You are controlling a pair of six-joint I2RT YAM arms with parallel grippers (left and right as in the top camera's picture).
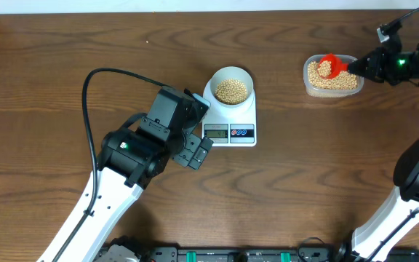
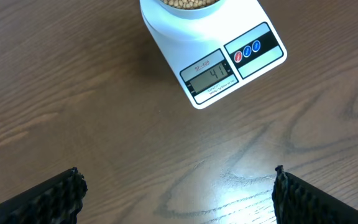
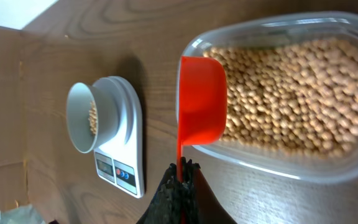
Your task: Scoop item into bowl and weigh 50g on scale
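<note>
Currently right gripper [image 3: 179, 177] clamps the red scoop [image 3: 202, 99] over the tub's [image 3: 328, 171] beans [image 3: 291, 93], upper right, for a top-up: bowl [image 3: 76, 118] on scale [image 1: 230, 116] at centre reads 41; left gripper [image 2: 178, 180] wide, empty.

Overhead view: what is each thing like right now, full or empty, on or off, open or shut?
bowl: on the scale, partly filled with beans.
scale: switched on, display reads 41.
tub: lidless, holding many beans.
scoop: held by its handle over the tub.
left gripper: open, empty, above the table.
right gripper: shut on the scoop.
</note>
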